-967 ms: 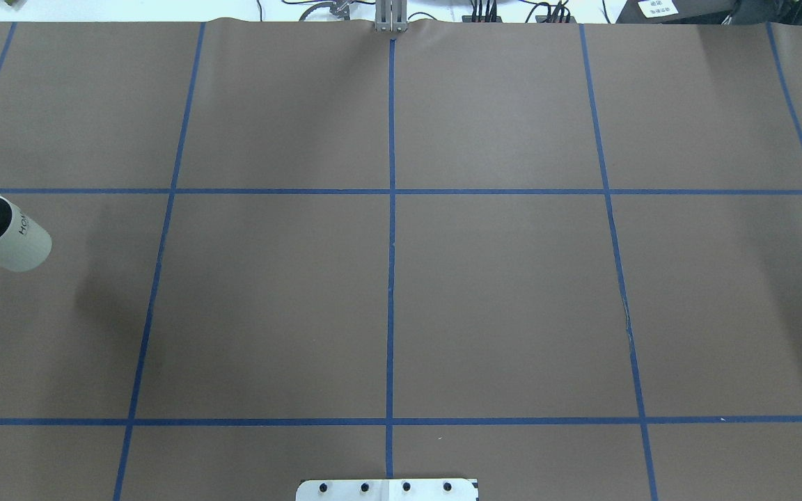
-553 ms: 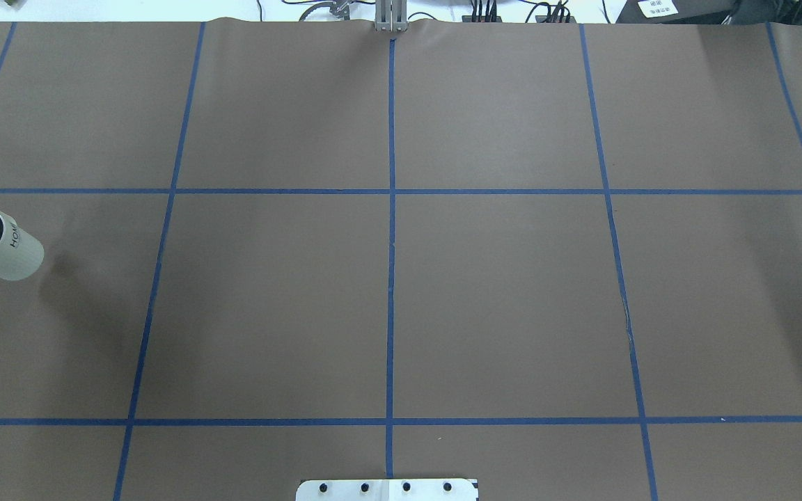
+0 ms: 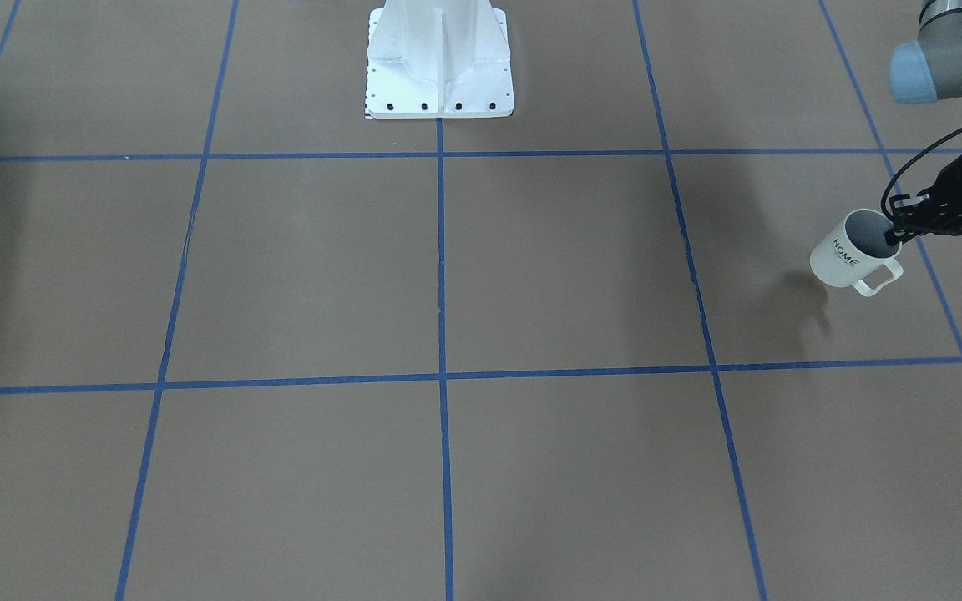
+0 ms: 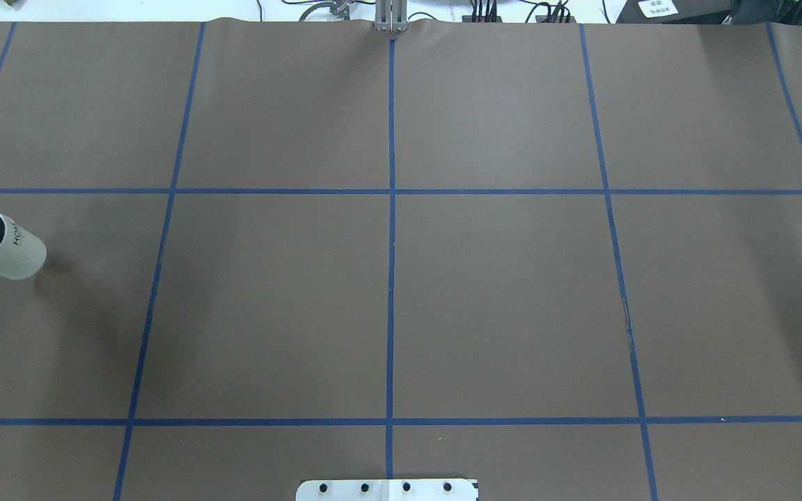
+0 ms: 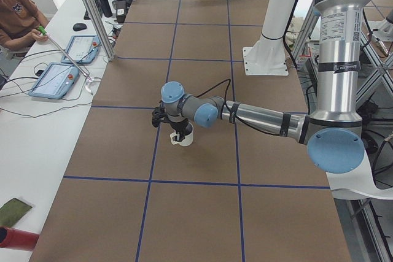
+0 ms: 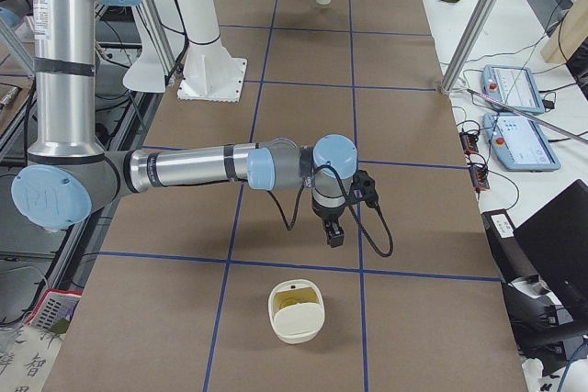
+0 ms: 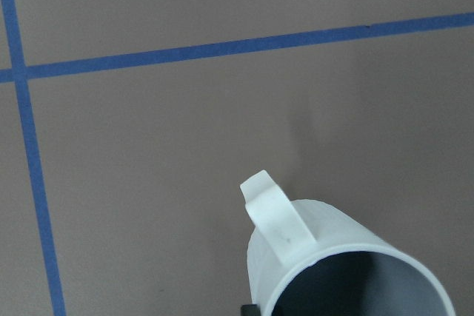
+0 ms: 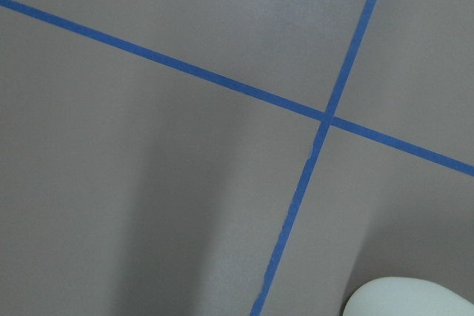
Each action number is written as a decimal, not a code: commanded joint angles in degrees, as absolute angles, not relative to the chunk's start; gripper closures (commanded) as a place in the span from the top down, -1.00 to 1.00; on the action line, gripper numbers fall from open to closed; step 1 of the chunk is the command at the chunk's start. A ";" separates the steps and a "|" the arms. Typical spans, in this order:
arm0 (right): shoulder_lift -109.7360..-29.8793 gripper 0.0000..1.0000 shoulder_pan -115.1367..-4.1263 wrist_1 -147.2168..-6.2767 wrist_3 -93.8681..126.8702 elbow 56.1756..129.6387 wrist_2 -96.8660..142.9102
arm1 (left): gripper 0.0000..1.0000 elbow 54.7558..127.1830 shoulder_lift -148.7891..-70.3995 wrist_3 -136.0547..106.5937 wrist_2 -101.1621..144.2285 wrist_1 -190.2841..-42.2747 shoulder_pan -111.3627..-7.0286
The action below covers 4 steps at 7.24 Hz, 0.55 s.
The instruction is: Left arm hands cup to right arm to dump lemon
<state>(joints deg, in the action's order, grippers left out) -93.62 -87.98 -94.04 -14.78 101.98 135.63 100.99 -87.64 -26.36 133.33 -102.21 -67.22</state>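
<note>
The cream-white cup (image 4: 8,250) with "HOME" on its side hangs tilted just above the table at its left end. My left gripper (image 3: 895,237) is shut on the cup's rim (image 3: 853,250), one finger inside the grey bowl. The left wrist view shows the cup's handle (image 7: 275,216) and mouth. I see no lemon in the visible part of the cup. My right gripper (image 6: 333,231) shows only in the exterior right view, pointing down over the table's right end; I cannot tell whether it is open or shut.
A cream bowl-like container (image 6: 296,311) with something pale yellow inside sits on the table near my right gripper; its rim shows in the right wrist view (image 8: 411,297). The robot's white base (image 3: 439,63) stands at the table's near edge. Operators' tablets (image 6: 519,140) lie on a side table.
The cup has come down toward the table in my left gripper and shifted slightly left, and its shadow has drawn in close beside it.
</note>
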 commanded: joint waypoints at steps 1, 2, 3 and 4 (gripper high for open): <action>-93.60 1.00 -87.98 -94.04 -14.77 102.13 135.62 | -1.00 101.07 -88.15 -27.94 133.33 -102.48 -66.36; -93.60 1.00 -87.89 -94.04 -14.77 102.13 135.62 | -1.00 100.81 -88.24 -28.30 133.24 -102.65 -64.27; -93.60 1.00 -87.89 -94.04 -14.77 102.13 135.62 | -1.00 100.81 -88.24 -28.39 133.24 -102.83 -63.81; -93.60 1.00 -87.80 -94.04 -14.77 102.04 135.53 | -1.00 100.72 -88.24 -28.39 133.24 -102.74 -63.29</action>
